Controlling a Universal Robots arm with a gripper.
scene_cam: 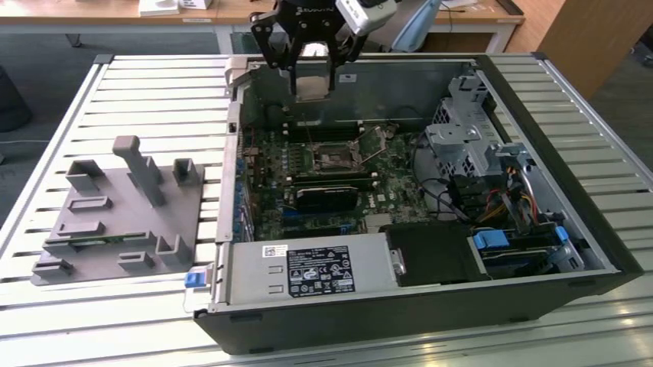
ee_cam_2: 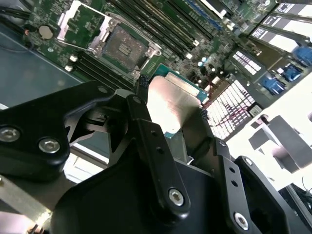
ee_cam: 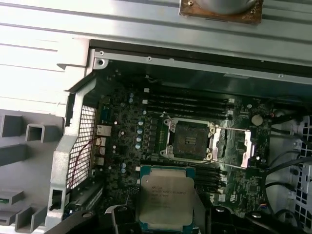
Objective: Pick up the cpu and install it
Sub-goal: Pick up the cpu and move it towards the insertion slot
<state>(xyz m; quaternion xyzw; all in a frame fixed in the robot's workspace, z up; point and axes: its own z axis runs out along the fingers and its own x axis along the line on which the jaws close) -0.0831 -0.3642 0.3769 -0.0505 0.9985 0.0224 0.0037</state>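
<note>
I'm holding the cpu (ee_cam: 165, 202) pinched between gripper (scene_cam: 313, 86) fingers | hovering at 12 o'clock of the open socket (scene_cam: 332, 159), exterior view | risk: skewed seating bending pins

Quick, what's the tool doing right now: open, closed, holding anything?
Tool: closed on the cpu, holding it by its edges above the motherboard.
</note>
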